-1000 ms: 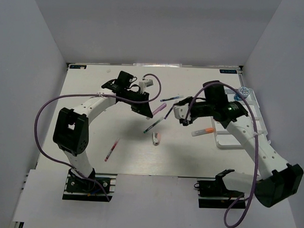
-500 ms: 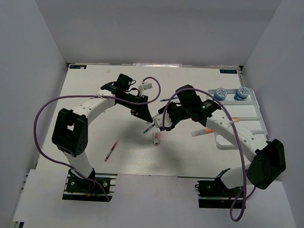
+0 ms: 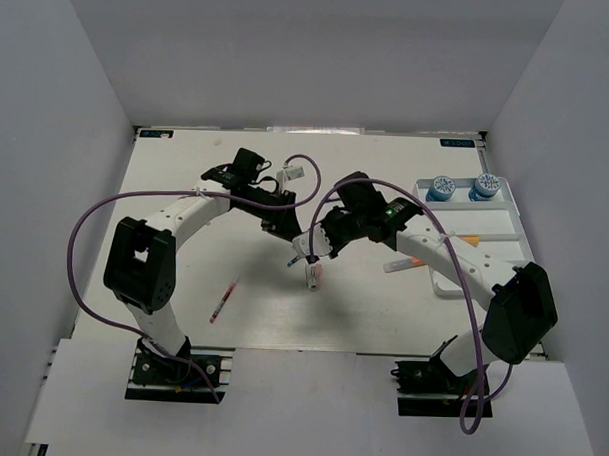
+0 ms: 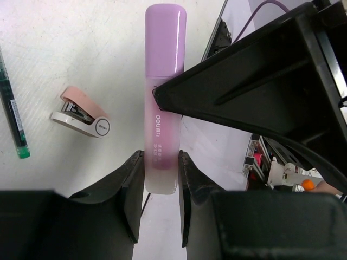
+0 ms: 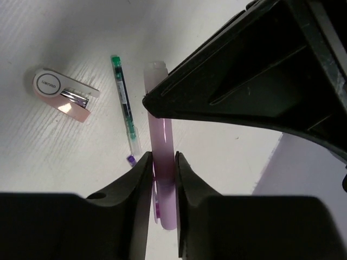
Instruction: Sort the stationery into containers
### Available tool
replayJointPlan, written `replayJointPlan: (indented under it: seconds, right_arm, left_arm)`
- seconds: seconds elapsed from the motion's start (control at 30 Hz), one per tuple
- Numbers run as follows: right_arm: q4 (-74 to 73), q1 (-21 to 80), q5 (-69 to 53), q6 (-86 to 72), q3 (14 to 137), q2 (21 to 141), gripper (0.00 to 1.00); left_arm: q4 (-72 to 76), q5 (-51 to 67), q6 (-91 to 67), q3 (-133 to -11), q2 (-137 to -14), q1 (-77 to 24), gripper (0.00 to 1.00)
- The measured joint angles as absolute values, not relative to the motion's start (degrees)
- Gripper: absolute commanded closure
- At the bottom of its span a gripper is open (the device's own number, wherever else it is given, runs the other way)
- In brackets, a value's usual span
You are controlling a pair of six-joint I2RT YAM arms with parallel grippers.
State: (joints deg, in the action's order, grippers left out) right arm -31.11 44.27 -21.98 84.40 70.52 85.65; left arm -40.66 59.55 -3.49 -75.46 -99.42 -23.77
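Over on your left, the red pen lies alone on the table, not yet picked up. Moving in, your left gripper has its jaws pressed against both sides of the pink-purple highlighter, gripping it near one end. That leaves the rest of the barrel free for the other arm, which looks like the reason for holding it there. Below it on the table sit the green pen and the little pink-white stapler-like piece. At centre, your right gripper is closed on the same barrel from the opposite direction (a mid-air handover, by my reading). Both grippers appear clamped, so neither has let go. Further right, an orange highlighter rests just beside the white tray. The tray is on the right arm's side, so passing the highlighter across makes sense.
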Motion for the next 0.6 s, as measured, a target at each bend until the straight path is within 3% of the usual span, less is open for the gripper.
replayJointPlan:
  seconds: [0.03,0.07,0.2,0.43,0.6]
  right_arm:
    - [-31.2,44.31,-21.71,84.34,70.52,85.67,0.93]
    - [-31.18,44.34,-21.3,84.29,70.52,85.67,0.99]
    - [-31.33,44.31,-19.77,84.16,70.5,85.65,1.0]
    - [-32.51,40.01,-16.12,84.27,67.16,81.47,1.0]
    - [-35.9,30.74,-14.44,87.0,63.94,75.55,1.0]
  left_arm:
    - [-40.51,59.53,-3.53,-75.46,-99.42,-23.77,0.8]
    - [-40.36,59.55,-3.57,-75.46,-99.42,-23.75,0.59]
    - [-39.57,59.77,-4.12,-75.4,-99.33,-23.75,0.22]
    - [-38.85,61.17,-4.97,-75.55,-98.83,-22.35,0.17]
    - [-37.85,64.29,-5.5,-76.66,-98.83,-20.43,0.16]
